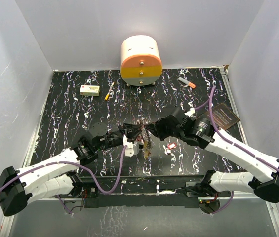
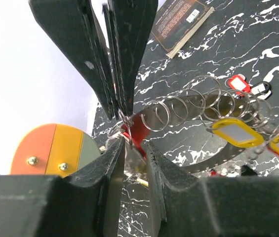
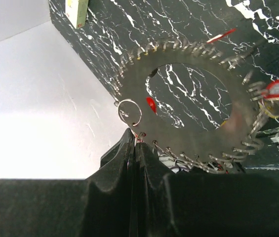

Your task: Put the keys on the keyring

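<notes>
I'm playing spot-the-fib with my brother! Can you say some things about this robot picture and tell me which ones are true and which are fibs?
1. The right gripper pinches the rim of the keyring. True.
2. The round drawer box stands beside the arm bases. False: it stands at the far edge of the table.
3. A red key lies loose on the table. True.
4. The dark booklet lies on the left arm's side. False: it is on the right arm's side.
</notes>
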